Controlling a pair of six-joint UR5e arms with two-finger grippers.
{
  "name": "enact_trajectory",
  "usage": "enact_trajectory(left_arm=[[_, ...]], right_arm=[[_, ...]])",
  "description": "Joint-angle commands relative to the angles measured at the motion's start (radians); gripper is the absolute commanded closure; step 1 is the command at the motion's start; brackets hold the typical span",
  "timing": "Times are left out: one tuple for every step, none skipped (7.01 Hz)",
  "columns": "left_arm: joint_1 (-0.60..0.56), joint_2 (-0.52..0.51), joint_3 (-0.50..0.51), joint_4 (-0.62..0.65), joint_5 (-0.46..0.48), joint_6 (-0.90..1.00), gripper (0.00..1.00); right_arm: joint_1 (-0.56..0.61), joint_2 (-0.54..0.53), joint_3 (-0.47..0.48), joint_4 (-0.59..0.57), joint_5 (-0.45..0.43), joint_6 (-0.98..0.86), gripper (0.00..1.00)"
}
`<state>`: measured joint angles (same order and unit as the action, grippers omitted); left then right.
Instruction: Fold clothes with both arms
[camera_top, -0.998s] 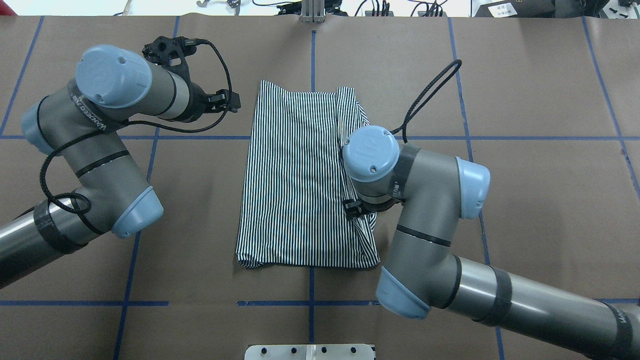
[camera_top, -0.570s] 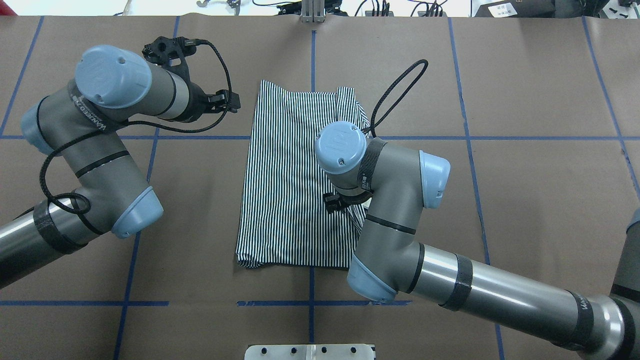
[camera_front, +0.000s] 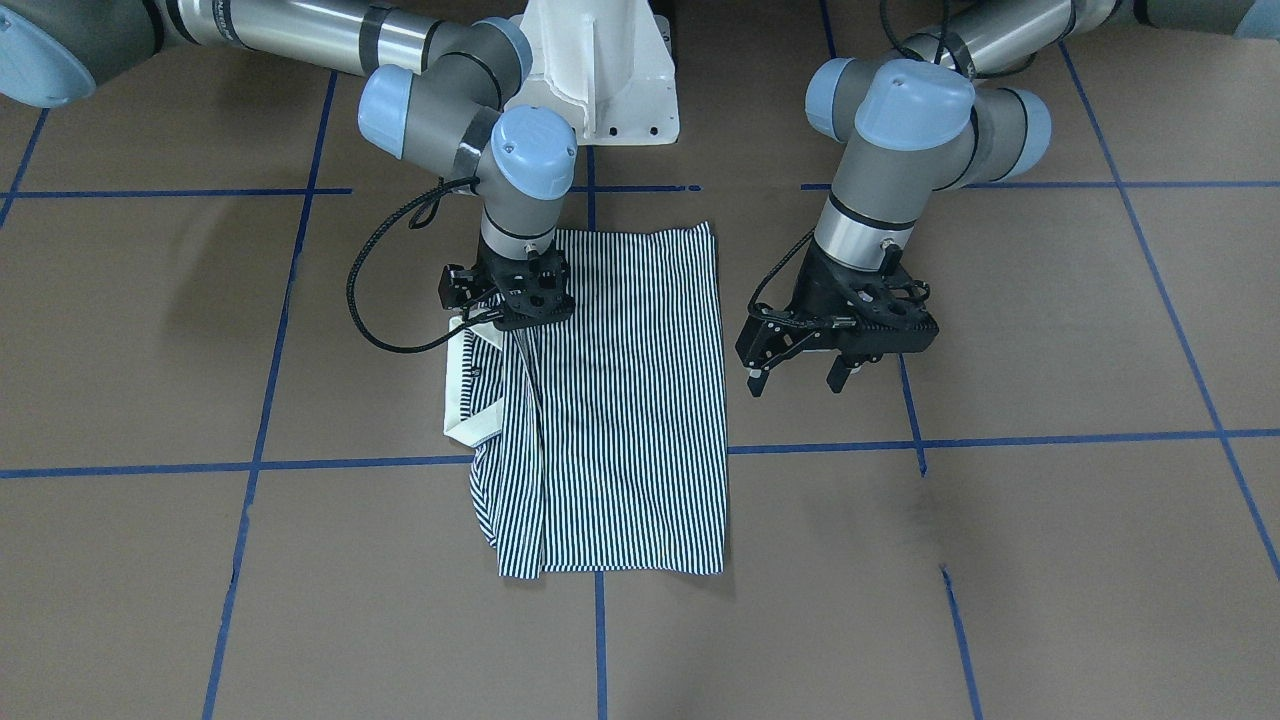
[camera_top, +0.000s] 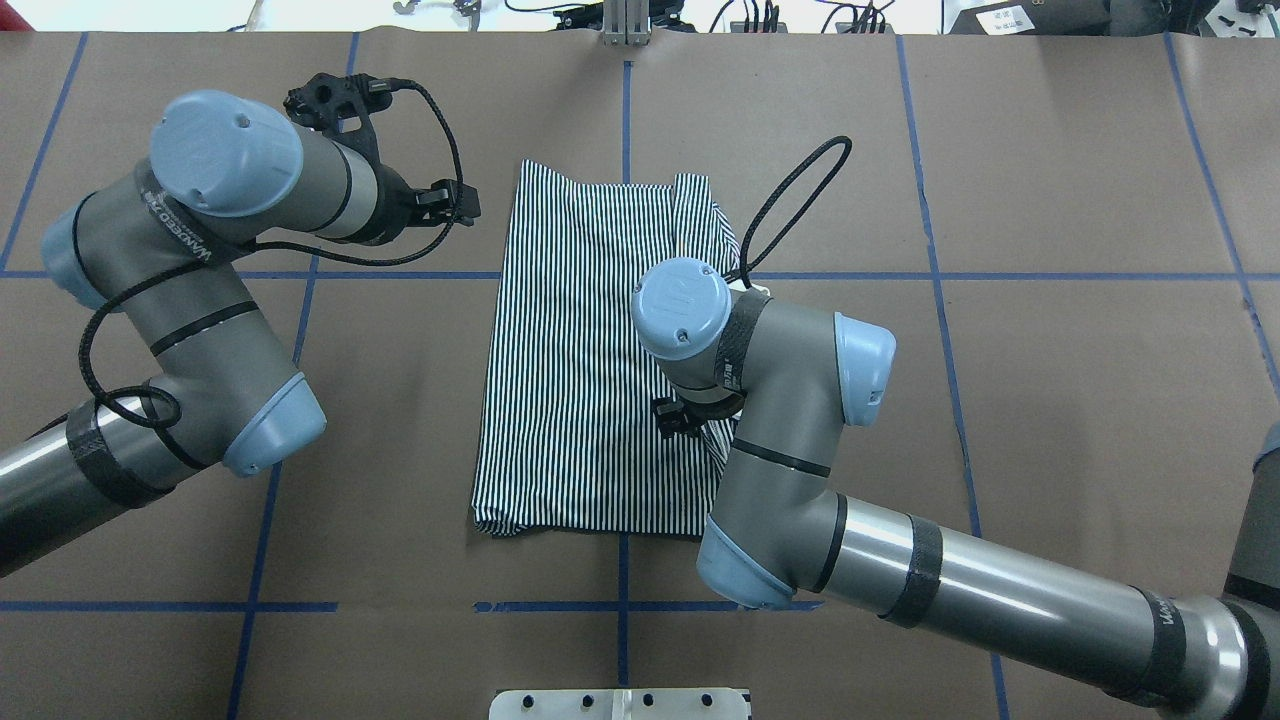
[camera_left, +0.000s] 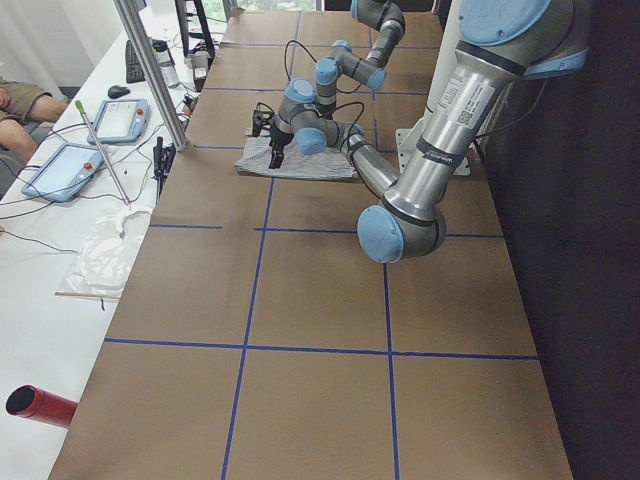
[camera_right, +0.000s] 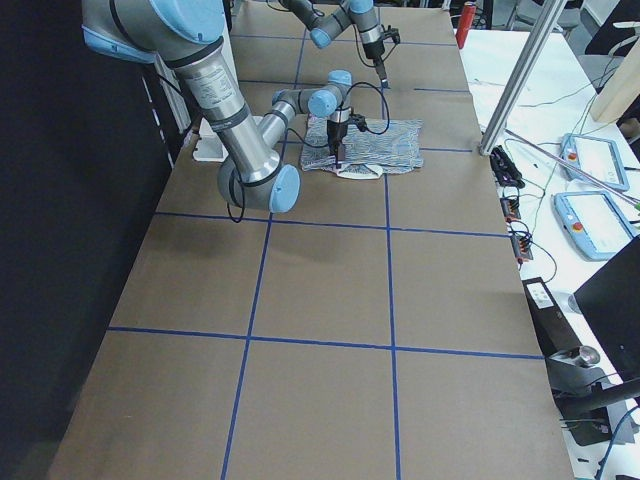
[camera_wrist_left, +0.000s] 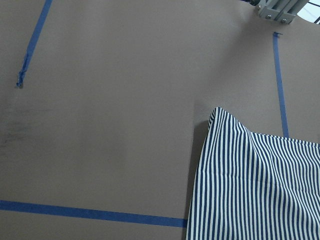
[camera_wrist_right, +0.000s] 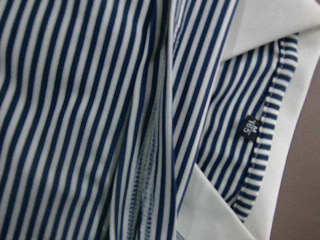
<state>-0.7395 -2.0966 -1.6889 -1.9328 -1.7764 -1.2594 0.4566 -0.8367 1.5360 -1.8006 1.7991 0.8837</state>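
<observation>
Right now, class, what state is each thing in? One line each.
Shirt: lying on the table, partly folded, collar showing at one side.
Left gripper: open, empty, beside the shirt.
Right gripper: over the shirt's folded edge; grip unclear.

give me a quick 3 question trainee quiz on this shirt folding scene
1. True or false: the left gripper touches the striped polo shirt.
2. Which gripper is down at the shirt? A) left B) right C) both
3. Fill in: the cream ____ shows at the shirt's edge near the right gripper.

Key: 1 false, it hangs open beside the shirt. 2 B. 3 collar.
</observation>
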Motion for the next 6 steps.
enact_trajectory(left_arm=[[0.000, 0.000, 0.000, 0.000, 0.000, 0.000, 0.00], [0.000, 0.000, 0.000, 0.000, 0.000, 0.000, 0.00], [0.000, 0.000, 0.003, -0.009, 0.000, -0.002, 0.00], [0.000, -0.002, 0.008, -0.021, 0.000, -0.005, 0.00], [0.006, -0.002, 0.008, -0.022, 0.000, -0.006, 0.00], [0.009, -0.002, 0.005, -0.022, 0.002, -0.009, 0.00]], right_arm=[[0.004, -0.007, 0.000, -0.005, 0.000, -0.005, 0.00], [0.014, -0.007, 0.003, -0.032, 0.002, -0.009, 0.00], [0.022, -0.012, 0.006, -0.036, 0.002, -0.015, 0.00], [0.037, -0.033, 0.015, -0.036, 0.005, -0.017, 0.00], [0.054, -0.074, 0.054, -0.036, 0.005, -0.049, 0.00], [0.066, -0.153, 0.123, -0.036, 0.003, -0.064, 0.00]])
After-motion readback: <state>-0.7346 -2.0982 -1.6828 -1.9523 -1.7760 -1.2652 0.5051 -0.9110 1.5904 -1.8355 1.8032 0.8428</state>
